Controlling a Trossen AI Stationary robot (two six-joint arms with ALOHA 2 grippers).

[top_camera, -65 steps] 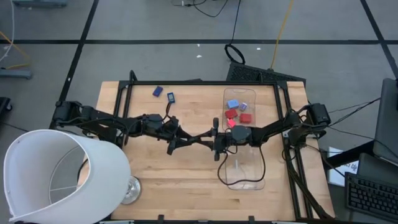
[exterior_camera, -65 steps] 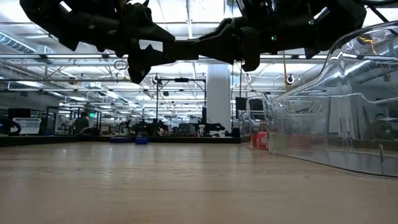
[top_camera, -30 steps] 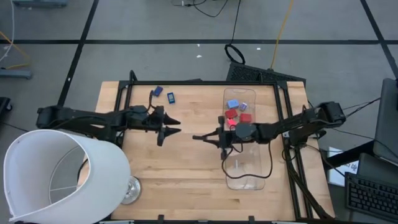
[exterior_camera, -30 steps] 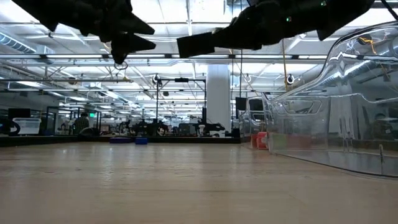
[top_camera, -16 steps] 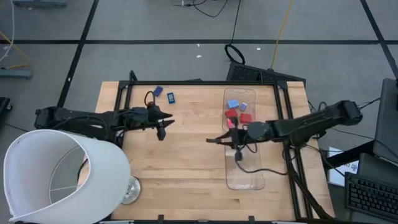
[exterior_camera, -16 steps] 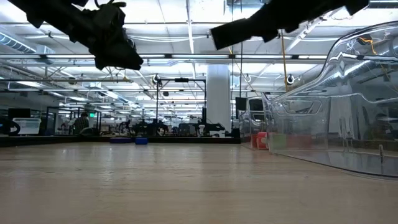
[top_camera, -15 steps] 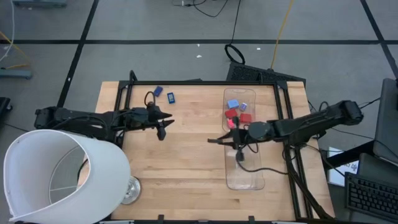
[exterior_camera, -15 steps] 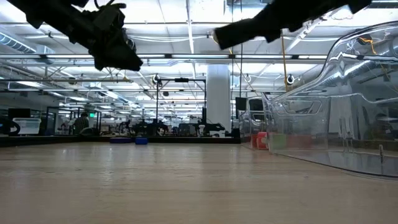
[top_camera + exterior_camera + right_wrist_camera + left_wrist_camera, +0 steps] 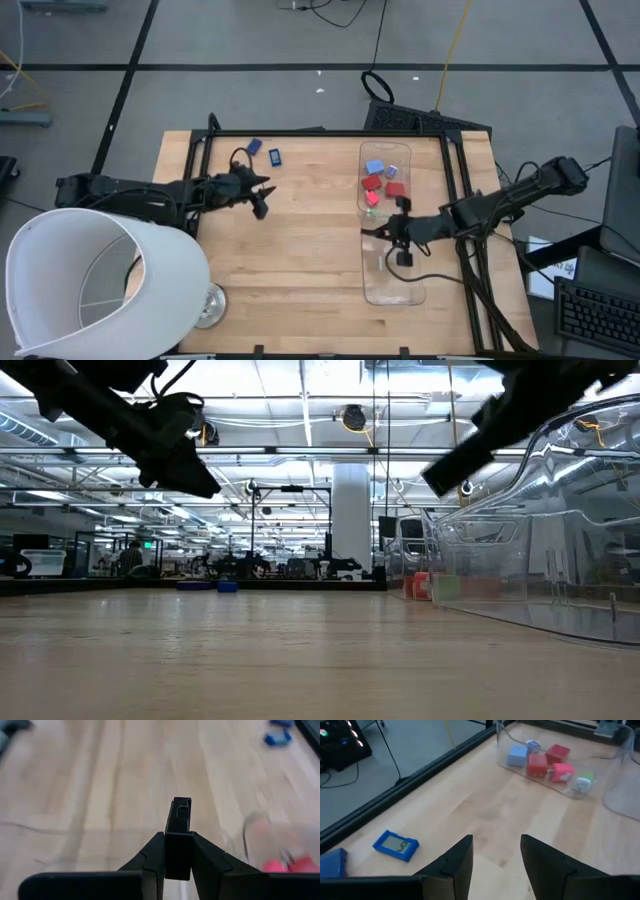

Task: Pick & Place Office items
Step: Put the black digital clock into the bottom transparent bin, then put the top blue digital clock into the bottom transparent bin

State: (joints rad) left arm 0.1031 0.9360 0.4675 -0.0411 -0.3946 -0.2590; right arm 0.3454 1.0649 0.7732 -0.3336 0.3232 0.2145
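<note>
My right gripper (image 9: 372, 232) hangs above the left wall of the clear tray (image 9: 395, 290), shut on a dark flat block (image 9: 178, 820). In the tray's far end lie a light blue piece (image 9: 375, 167), two red pieces (image 9: 372, 183) (image 9: 394, 189) and a pink one (image 9: 372, 198). On the table's far left lie a blue piece with a small screen (image 9: 396, 845) and a darker blue piece (image 9: 254, 147). My left gripper (image 9: 263, 198) hovers near them, above the wood, open with nothing between its fingers (image 9: 462, 860). My right gripper pinches the dark block (image 9: 178, 845) between its two fingers. The block's free end (image 9: 181, 805) sticks out ahead of the fingertips. The fingers slant downward toward the table's left side. The block is lifted clear of table and tray.
A big white lampshade (image 9: 90, 285) lies at the near left corner, with a small glassy base (image 9: 208, 305) beside it. A black frame (image 9: 300, 132) runs along the far edge. Bare wood lies between the arms.
My right gripper has carried the dark block from the table's middle toward the right edge, up to the tray's left wall, rolling as it went. My left gripper has sunk a little and tipped downward, moving from nearer the table's middle toward the far left.
</note>
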